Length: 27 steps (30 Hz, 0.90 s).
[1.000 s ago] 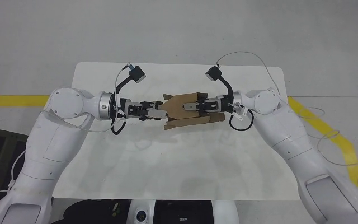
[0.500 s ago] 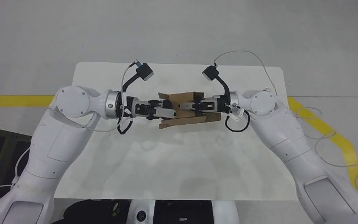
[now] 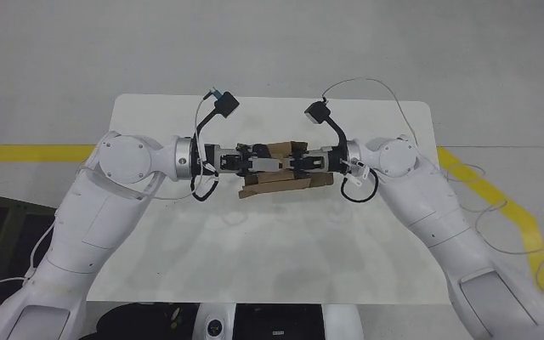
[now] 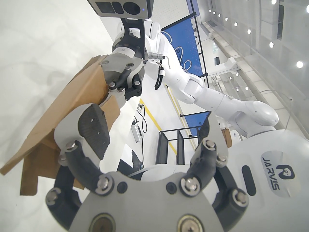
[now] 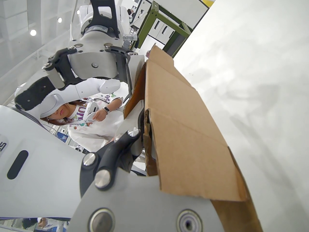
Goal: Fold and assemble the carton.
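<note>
One carton hangs over the table, just 12 o'clock of centre. Our right gripper clamps its 3 o'clock end; our left gripper gapes at 9 o'clock, one pad touching cardboard. We should push the flap squarely along its crease.

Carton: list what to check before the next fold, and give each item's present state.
1. Right gripper clamped on the carton: ok, shut on a flap edge.
2. Left gripper free to take a grasp: ok, open wide and holding nothing.
3. Left finger touching the carton: cannot tell; it lies close beside a panel.
4. Carton squared up: not ok, part-flattened with loose flaps.
5. Carton lifted off the table: ok, held up clear of it.
</note>
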Tool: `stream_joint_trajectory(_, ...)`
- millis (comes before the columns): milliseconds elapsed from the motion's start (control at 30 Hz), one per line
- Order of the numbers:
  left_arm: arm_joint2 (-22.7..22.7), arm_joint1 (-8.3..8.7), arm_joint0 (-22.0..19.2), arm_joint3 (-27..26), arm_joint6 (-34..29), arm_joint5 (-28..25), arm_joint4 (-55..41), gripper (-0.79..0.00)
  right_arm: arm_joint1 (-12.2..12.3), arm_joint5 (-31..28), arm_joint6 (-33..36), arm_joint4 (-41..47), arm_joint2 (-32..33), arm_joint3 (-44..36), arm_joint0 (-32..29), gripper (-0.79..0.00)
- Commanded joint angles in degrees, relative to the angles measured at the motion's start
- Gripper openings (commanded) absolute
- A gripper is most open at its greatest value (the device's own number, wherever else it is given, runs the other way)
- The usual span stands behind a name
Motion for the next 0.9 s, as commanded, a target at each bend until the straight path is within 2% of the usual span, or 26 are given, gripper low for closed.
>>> stream_joint_trajectory(0, -0.84, 0.12, 0.39, -0.18, -0.12, -0.25, -0.65, 0.000, 0.08, -0.18, -0.24, -0.03, 0.57, 0.41, -0.12, -0.785)
stream_joint_trajectory(233, -4.13, 0.79, 2.78, -0.07, -0.74, -0.80, -1.04, 0.000, 0.94, -0.52, -0.65, -0.69, 3.71, 0.75, -1.32, -0.785)
stream_joint_trajectory(400, -4.37, 0.91, 3.56, 1.62, -0.23, 0.18, 0.10, 0.000, 1.45, -0.37, 0.66, -1.32, 5.04, -0.82, -2.18, -0.785)
stream_joint_trajectory(633, -3.54, 0.65, 2.86, 3.36, 1.31, 0.55, 1.21, 0.000, 1.25, 0.29, 5.67, 0.38, 3.77, -1.98, -2.23, -0.785)
stream_joint_trajectory(867, -4.10, 0.68, 2.80, 2.97, 0.36, 0.05, 0.18, 0.000, 0.25, 0.65, 6.04, 0.60, 0.74, -2.02, -1.55, -0.785)
